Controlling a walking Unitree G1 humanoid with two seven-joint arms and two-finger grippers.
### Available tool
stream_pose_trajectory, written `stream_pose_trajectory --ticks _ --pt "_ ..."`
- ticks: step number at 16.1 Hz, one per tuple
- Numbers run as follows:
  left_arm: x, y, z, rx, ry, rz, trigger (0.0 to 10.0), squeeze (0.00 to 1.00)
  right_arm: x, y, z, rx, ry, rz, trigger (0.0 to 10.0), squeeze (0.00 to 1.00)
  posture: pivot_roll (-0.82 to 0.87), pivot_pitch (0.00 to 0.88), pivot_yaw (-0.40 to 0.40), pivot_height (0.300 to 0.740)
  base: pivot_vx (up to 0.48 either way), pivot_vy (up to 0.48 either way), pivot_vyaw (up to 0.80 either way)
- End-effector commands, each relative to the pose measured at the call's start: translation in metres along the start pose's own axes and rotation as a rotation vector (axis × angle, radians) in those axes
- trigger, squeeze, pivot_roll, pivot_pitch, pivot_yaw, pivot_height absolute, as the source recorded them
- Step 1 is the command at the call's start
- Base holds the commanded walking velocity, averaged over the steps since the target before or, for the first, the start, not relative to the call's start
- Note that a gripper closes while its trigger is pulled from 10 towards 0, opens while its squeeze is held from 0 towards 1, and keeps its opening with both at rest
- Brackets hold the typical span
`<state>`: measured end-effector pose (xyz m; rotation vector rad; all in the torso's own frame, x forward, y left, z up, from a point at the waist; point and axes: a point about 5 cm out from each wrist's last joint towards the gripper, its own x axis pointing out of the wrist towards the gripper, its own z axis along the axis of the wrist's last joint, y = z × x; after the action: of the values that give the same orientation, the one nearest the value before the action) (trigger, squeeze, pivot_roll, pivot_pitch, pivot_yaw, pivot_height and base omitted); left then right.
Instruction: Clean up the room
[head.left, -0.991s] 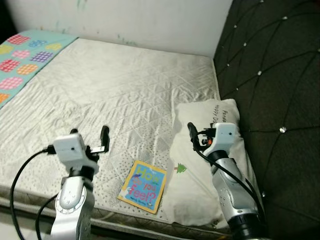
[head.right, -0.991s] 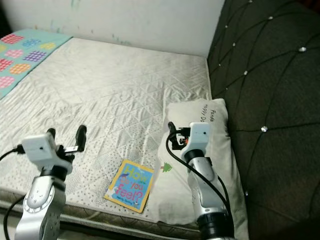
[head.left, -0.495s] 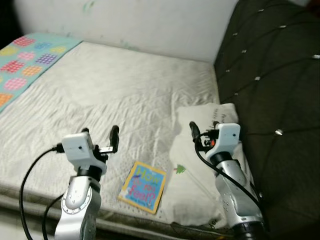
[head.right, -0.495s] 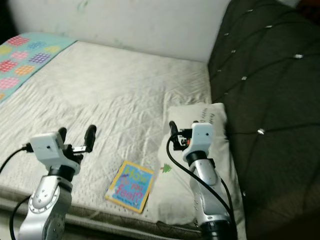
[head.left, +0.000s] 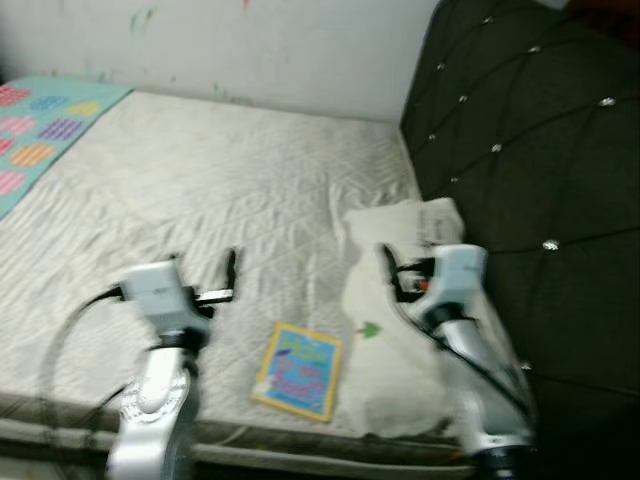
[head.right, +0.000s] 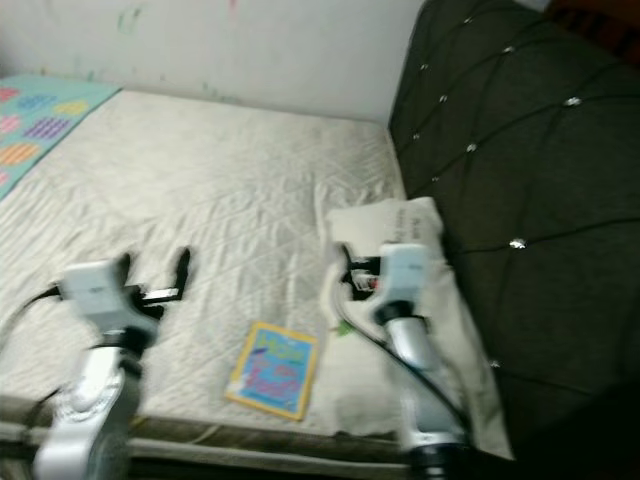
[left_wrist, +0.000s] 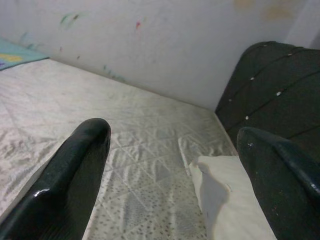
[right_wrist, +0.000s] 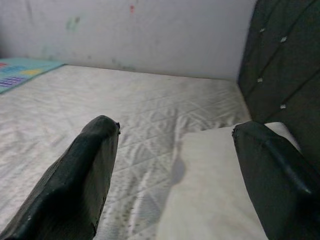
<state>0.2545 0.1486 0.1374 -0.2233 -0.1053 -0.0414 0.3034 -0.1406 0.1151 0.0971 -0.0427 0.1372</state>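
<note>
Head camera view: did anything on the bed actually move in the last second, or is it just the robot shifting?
Only the camera shifted, and the picture blurred. The yellow-and-blue children's book lies in the same spot by the mattress edge beside the white pillow. The left gripper and right gripper stay raised, open and empty.

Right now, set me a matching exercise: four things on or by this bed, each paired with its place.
Things:
1. book
2. pillow
3. patterned blanket
4. headboard

Places:
A. far left corner of the mattress
B. near edge, between the two arms
C. upright along the right side
D. against the headboard, under the right claw

Pairs: 1-B, 2-D, 3-A, 4-C
</note>
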Motion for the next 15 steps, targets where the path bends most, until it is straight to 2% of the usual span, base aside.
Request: stream_pose_trajectory --ticks 1,11,15 --pt "0.0001 0.0055 0.0045 0.014 -0.006 0.016 10.0 0.00 0.0022 0.0065 0.0040 0.019 -0.010 0.013 10.0 0.00 0.05 0.027 -0.071 0.740 0.000 0.379 0.00" --pt "0.0023 0.0040 0.0050 0.006 -0.001 0.021 10.0 0.00 0.0030 0.0068 0.0029 0.032 0.012 0.016 10.0 0.00 0.05 0.038 -0.072 0.740 0.000 0.382 0.00" --pt "0.0031 0.0037 0.0045 0.002 0.001 0.022 10.0 0.00 0.0035 0.0066 0.0023 0.038 0.020 0.022 10.0 0.00 0.04 0.039 -0.070 0.740 0.000 0.411 -0.46"
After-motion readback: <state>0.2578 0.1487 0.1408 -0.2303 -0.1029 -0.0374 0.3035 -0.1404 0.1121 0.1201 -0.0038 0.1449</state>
